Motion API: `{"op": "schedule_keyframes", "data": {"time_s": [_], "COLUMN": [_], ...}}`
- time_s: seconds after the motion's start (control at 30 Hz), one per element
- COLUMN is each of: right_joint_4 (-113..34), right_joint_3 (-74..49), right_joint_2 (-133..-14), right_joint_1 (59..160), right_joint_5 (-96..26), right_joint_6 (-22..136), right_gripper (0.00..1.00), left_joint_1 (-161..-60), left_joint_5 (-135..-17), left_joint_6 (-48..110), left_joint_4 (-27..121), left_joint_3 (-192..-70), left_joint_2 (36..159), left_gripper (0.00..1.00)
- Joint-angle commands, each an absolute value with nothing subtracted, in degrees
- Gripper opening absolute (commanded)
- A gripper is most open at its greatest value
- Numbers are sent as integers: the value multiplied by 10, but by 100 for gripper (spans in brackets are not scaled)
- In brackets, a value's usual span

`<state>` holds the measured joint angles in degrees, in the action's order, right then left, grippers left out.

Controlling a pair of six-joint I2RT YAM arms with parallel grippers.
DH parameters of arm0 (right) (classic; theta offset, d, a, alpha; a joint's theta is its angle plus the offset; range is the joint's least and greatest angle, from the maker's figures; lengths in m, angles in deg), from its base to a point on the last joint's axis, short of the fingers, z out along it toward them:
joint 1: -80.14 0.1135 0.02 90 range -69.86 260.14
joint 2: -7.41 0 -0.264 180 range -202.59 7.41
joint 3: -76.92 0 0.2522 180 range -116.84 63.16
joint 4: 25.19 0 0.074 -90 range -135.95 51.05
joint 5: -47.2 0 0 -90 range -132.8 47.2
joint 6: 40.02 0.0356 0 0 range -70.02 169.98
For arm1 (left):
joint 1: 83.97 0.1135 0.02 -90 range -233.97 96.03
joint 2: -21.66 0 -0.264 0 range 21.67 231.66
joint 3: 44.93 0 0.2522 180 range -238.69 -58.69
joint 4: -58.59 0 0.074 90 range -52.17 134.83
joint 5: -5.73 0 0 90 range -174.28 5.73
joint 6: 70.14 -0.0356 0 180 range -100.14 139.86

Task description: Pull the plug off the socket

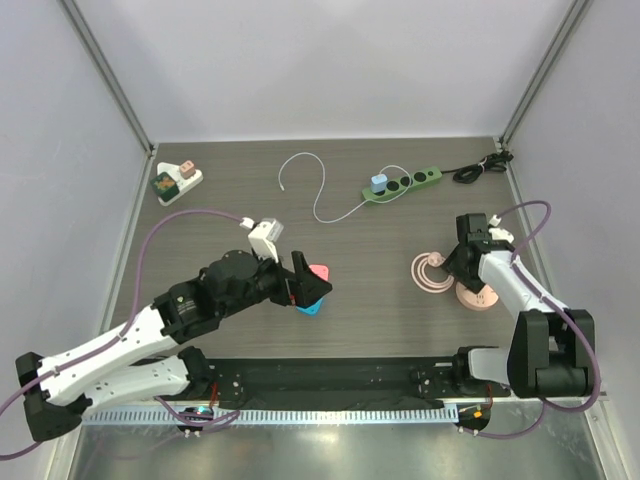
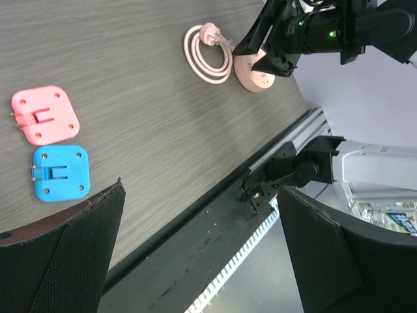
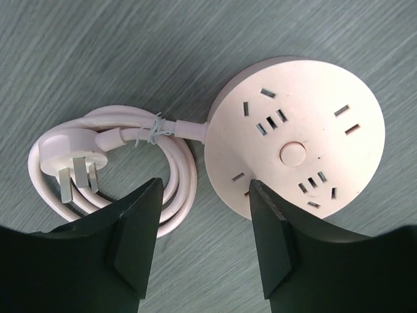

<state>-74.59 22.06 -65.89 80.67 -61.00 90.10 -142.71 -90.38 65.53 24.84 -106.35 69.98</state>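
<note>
A green power strip (image 1: 402, 186) lies at the back of the table with a light blue plug (image 1: 378, 184) seated in its left end; a thin white cable (image 1: 318, 190) runs from it. My right gripper (image 1: 462, 272) is open, hovering over the left edge of a round pink socket (image 3: 296, 137), with its coiled pink cord (image 3: 111, 163) beside it; in the right wrist view the gripper (image 3: 205, 182) holds nothing. My left gripper (image 1: 312, 285) is open and empty in the left wrist view (image 2: 201, 188), near the flat pink adapter (image 2: 44, 114) and blue adapter (image 2: 60, 171).
A white socket block (image 1: 178, 182) with small plugs on it sits at the back left. A black cord (image 1: 480, 167) coils off the strip's right end. Side walls close in on the table. A black rail (image 1: 330, 380) runs along the near edge.
</note>
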Motion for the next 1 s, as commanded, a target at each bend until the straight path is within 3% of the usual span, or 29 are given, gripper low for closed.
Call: {"op": "schedule_keyframes", "data": {"time_s": [0.0, 0.3, 0.43, 0.6, 0.73, 0.97], "right_joint_4": [-796, -829, -830, -783, -760, -698], "right_joint_3": [253, 198, 151, 167, 213, 277], "right_joint_2": [-647, -586, -592, -662, -700, -680], "right_joint_1": [809, 828, 893, 964, 954, 840], "right_joint_5": [-616, -599, -627, -629, -680, -674], "right_joint_6": [947, 952, 964, 989, 1007, 996], "right_gripper": [62, 62, 62, 53, 45, 45], "left_joint_1": [-1425, -1426, -1426, -1426, -1426, -1426], "left_joint_5": [-878, -860, -854, -859, -873, -888], "left_joint_6": [677, 688, 688, 693, 703, 700], "left_joint_4": [241, 285, 303, 315, 321, 323], "left_joint_3": [-1051, -1026, -1031, -1040, -1037, -1034], "left_joint_2": [677, 660, 688, 711, 720, 744], "left_gripper": [99, 99, 99, 96, 95, 94]}}
